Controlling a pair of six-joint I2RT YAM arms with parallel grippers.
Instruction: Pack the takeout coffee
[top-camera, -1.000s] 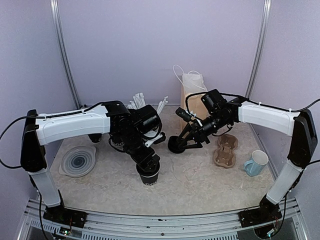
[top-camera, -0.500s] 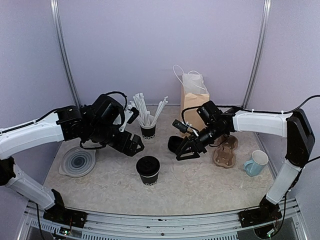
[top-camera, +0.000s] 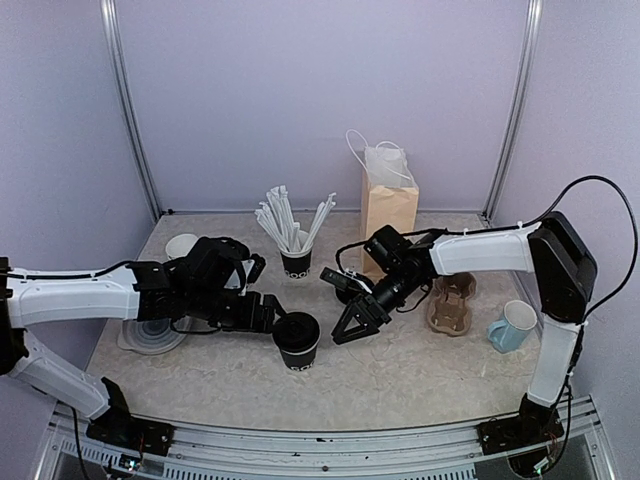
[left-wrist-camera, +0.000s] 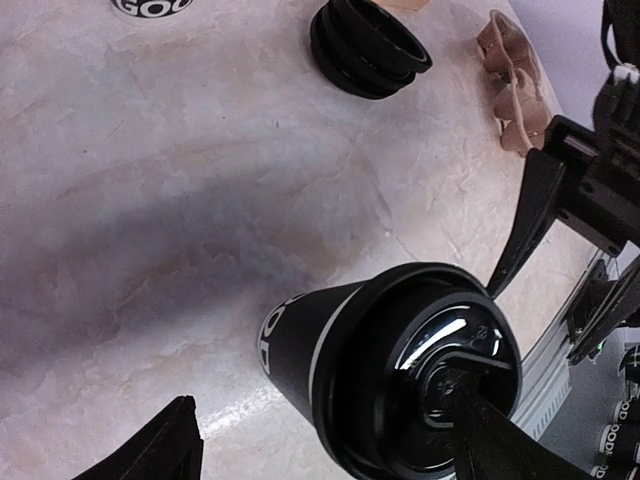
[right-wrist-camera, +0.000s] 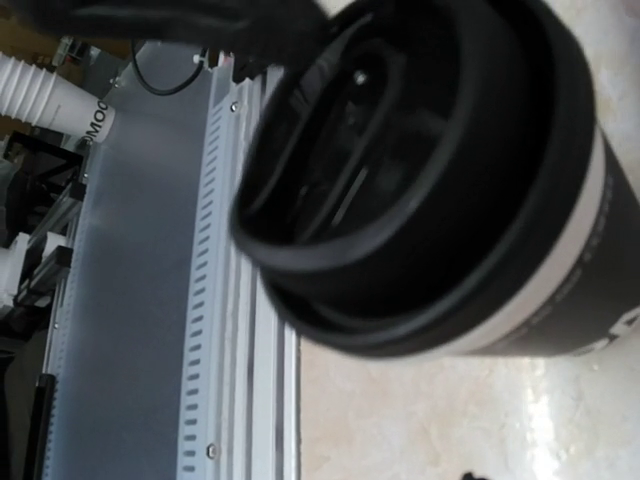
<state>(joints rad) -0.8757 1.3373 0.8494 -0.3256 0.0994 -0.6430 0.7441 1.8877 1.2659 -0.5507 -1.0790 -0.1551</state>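
The takeout coffee (top-camera: 297, 342) stands upright near the table's front middle, a black cup with a black lid. My left gripper (top-camera: 272, 322) reaches low from the left and is open. In the left wrist view the cup's lidded top (left-wrist-camera: 400, 375) sits between its fingers, the right fingertip (left-wrist-camera: 500, 445) over the lid and the left one well apart from the cup. My right gripper (top-camera: 351, 329) is open just right of the cup, pointing at it. The cup (right-wrist-camera: 450, 190) fills the right wrist view, where the fingers hardly show.
A stack of black lids (top-camera: 345, 287) lies behind the right gripper. A brown paper bag (top-camera: 388, 215) stands at the back. A cardboard cup carrier (top-camera: 450, 300) and pale blue mug (top-camera: 513, 327) are at the right. A cup of straws (top-camera: 293, 240) is at the back middle and a clear dish (top-camera: 155, 325) is at the left.
My left gripper lifted off the cup's top, swung away left, then came back low beside the cup. The right gripper moved down and left toward the cup.
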